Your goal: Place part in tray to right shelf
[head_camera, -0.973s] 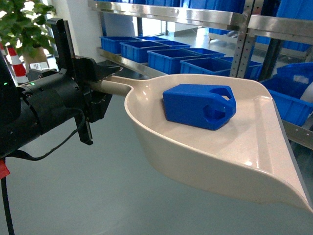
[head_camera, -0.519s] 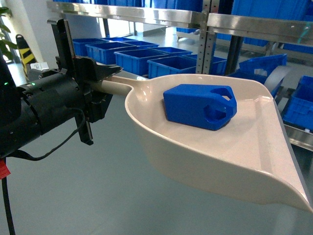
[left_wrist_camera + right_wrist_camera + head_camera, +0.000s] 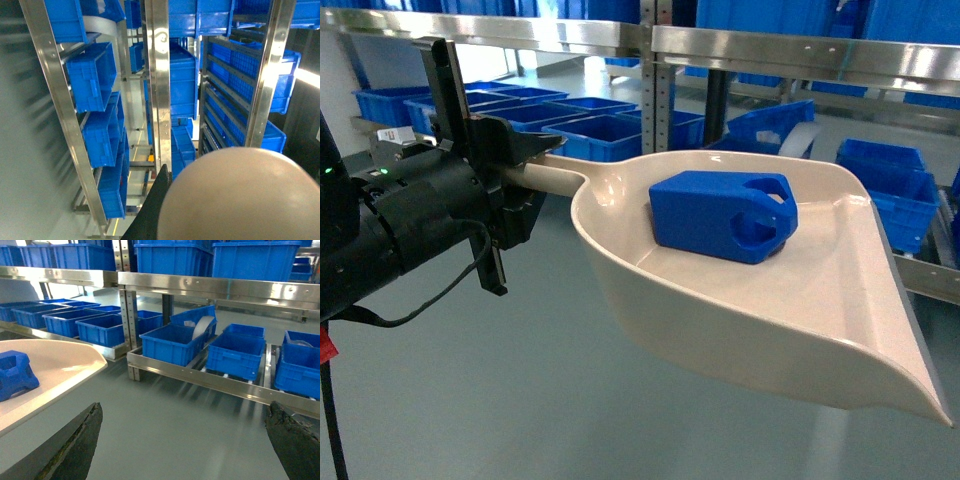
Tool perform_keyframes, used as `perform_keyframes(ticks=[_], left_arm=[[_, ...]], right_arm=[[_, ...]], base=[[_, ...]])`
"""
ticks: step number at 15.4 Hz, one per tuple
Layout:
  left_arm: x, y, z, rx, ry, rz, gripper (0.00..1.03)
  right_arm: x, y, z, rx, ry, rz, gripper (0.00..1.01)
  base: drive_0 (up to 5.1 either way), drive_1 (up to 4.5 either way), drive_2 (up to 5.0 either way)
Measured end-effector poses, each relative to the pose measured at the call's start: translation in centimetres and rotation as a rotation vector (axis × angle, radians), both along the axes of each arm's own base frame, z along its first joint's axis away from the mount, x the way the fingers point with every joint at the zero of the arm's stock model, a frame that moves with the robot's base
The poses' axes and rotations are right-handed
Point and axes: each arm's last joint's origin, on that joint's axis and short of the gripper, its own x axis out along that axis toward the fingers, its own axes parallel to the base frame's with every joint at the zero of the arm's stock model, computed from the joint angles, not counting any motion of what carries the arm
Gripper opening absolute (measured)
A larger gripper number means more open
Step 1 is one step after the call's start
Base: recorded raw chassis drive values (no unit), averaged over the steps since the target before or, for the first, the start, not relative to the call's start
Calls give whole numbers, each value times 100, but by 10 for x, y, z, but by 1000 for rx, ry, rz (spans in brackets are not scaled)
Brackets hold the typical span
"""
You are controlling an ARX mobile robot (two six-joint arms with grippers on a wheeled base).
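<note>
In the head view my left gripper (image 3: 536, 172) is shut on the long handle of the cream tray (image 3: 740, 320), which it holds level in the air. The blue part (image 3: 723, 215) lies inside the tray near its back wall. The left wrist view shows the tray's rounded cream back (image 3: 240, 195) at its lower right, with one black finger (image 3: 155, 210) beside it. In the right wrist view my right gripper (image 3: 185, 442) is open over grey floor, holding nothing. The tray (image 3: 55, 362) and part (image 3: 15, 372) show at its left. The steel right shelf (image 3: 215, 382) stands ahead.
Steel shelving (image 3: 800, 50) runs across the background, with blue crates (image 3: 590, 135) on its low level. More crates (image 3: 172, 342) sit behind the low front rail, one holding a white roll (image 3: 202, 326). Grey floor lies between me and the racks.
The shelving and crates have slid leftward across the head view, its upright post moving from right to centre. The tray, part and left gripper keep the same place in the frame.
</note>
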Motion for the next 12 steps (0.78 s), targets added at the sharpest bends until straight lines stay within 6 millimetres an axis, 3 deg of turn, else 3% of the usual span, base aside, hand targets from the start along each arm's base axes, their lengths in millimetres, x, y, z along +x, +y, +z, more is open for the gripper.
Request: perform_keyframes(ticks=[12], left_arm=[[0, -2, 0, 0, 0, -11, 13]], right_arm=[[0, 0, 0, 0, 0, 0, 98]], base=[[-162, -162, -162]])
